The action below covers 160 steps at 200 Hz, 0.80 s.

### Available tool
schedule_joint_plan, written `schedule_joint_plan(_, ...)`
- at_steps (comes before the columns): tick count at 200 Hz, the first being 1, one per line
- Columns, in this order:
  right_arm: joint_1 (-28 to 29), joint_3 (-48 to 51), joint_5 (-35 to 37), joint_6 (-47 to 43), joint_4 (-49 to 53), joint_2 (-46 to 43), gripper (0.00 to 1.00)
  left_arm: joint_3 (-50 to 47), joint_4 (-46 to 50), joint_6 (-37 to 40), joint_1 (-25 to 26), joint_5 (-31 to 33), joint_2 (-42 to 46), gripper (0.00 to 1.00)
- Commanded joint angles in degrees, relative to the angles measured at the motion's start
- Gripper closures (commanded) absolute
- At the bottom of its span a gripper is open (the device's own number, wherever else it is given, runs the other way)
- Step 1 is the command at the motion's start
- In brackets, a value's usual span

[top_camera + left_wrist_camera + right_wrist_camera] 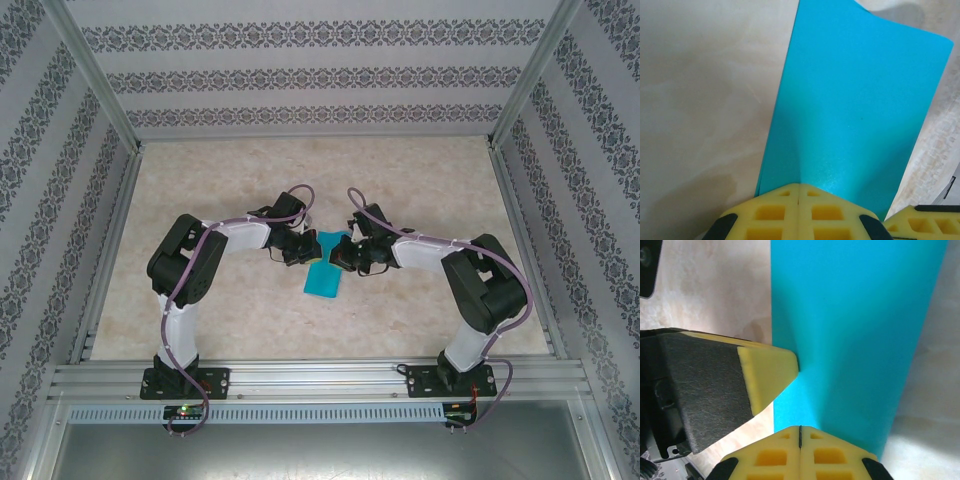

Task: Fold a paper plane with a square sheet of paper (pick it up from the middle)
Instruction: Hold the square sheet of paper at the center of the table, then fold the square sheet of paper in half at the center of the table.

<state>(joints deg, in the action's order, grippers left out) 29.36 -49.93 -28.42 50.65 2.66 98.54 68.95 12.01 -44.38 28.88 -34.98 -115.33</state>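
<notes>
Two grippers are pinched shut on one sheet of paper [323,278], and that shared hold is where trouble could be expected. On the left, the left gripper [798,186] is closed on one edge of the sheet, its yellow pads pressed together with the teal paper nipped between them. A soft pucker is seen fanning out from that pinch, so a stray crease could be set if the arms were drawn apart or twisted unevenly. On the right, the right gripper [800,429] is clamped on the opposite long edge, and a slip or tear could follow from any mismatched pull. From both sets of fingertips the sheet is extended away towards the arm bases, over the table [230,180]; whether its free end is resting there cannot be told.
</notes>
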Motion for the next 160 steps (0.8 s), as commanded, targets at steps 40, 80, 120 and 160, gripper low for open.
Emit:
schedule_joint_plan(40, -1.3, 3.2, -0.8, -0.7, -2.8, -0.1, 0.95, -2.0, 3.2, 0.9, 1.0, 3.1, -1.5, 1.00)
schedule_joint_plan(80, -1.4, 5.2, -0.2, -2.8, -3.1, 1.7, 0.94, -2.3, 2.8, 0.7, 0.9, 3.0, -1.8, 1.00)
schedule_joint_plan(120, -1.5, 7.1, 0.6, -3.8, -2.7, 2.7, 0.93, -2.3, 3.2, 0.7, 0.9, 3.2, -1.7, 1.00)
schedule_joint_plan(160, -1.2, 6.1, -0.5, -5.1, -2.3, -3.0, 0.92, -2.2, 3.3, 1.0, 0.9, 3.0, -1.6, 1.00)
